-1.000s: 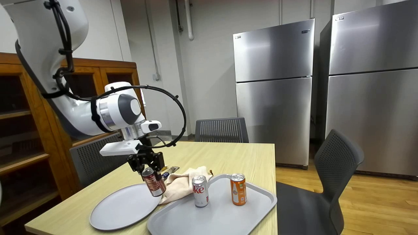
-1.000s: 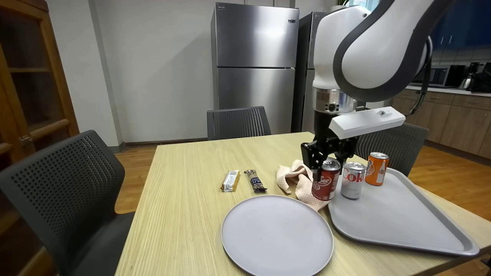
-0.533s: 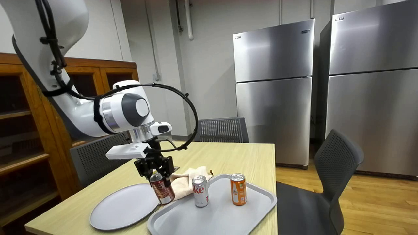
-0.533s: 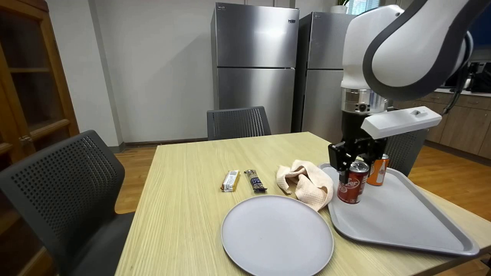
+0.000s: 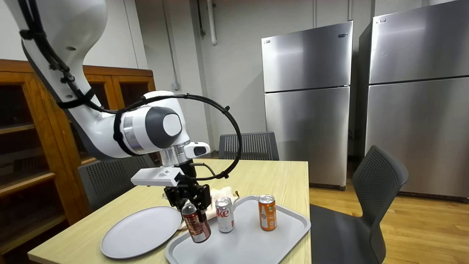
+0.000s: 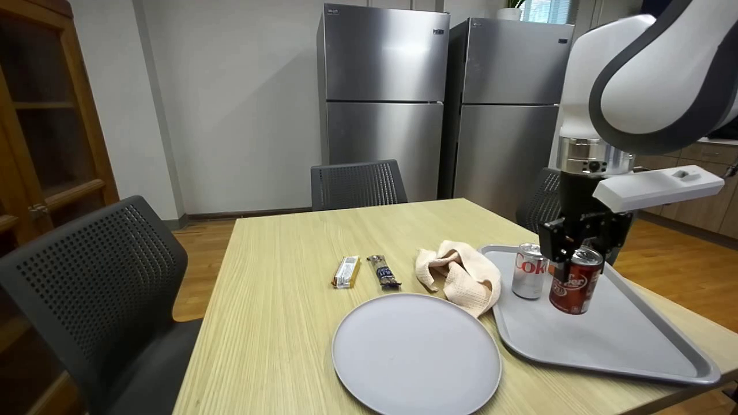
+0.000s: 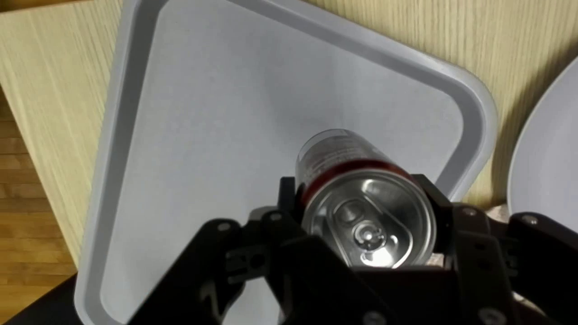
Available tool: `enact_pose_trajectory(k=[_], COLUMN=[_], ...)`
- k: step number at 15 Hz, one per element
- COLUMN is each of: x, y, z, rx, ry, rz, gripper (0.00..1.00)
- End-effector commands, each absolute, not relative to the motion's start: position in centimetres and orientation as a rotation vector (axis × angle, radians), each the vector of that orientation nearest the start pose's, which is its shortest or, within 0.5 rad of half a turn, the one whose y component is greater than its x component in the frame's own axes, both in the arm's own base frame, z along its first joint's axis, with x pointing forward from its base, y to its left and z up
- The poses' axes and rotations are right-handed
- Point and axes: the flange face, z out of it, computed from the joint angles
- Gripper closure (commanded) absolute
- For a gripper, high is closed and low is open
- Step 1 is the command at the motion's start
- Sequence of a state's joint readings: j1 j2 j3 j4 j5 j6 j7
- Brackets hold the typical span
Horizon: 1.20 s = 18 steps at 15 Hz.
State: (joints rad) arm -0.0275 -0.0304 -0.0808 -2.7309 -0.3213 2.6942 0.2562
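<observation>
Pinching a red can (image 5: 198, 227) at a slant, pincer (image 7: 355, 186) hangs over the tray (image 5: 242, 249). White can (image 5: 225, 215) and orange can (image 5: 268, 213) stand upright on it.

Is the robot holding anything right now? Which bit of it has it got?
Yes, a dark red can. The gripper has it squeezed from two opposite sides, around the upper part of its body.
</observation>
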Motion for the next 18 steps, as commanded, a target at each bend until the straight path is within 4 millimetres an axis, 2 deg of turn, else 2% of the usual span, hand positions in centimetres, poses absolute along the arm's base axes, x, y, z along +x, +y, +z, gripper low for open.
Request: enact_pose_trajectory(k=[1, 8, 13, 17, 18], x=[39.1, 39.7, 40.1, 40.3, 40.3], y=[-5.8, -9.2, -10.3, -10.8, -10.9], z=[23.1, 20.7, 19.2, 18.7, 18.9], rx=[-3.278, -3.26, -3.255, -3.249, -3.246], ry=[0.166, 0.316, 0.358, 0.386, 0.39], rz=[-0.036, -0.001, 0.032, 0.042, 0.034], gripper=[0.62, 0.62, 0.62, 0.62, 0.12])
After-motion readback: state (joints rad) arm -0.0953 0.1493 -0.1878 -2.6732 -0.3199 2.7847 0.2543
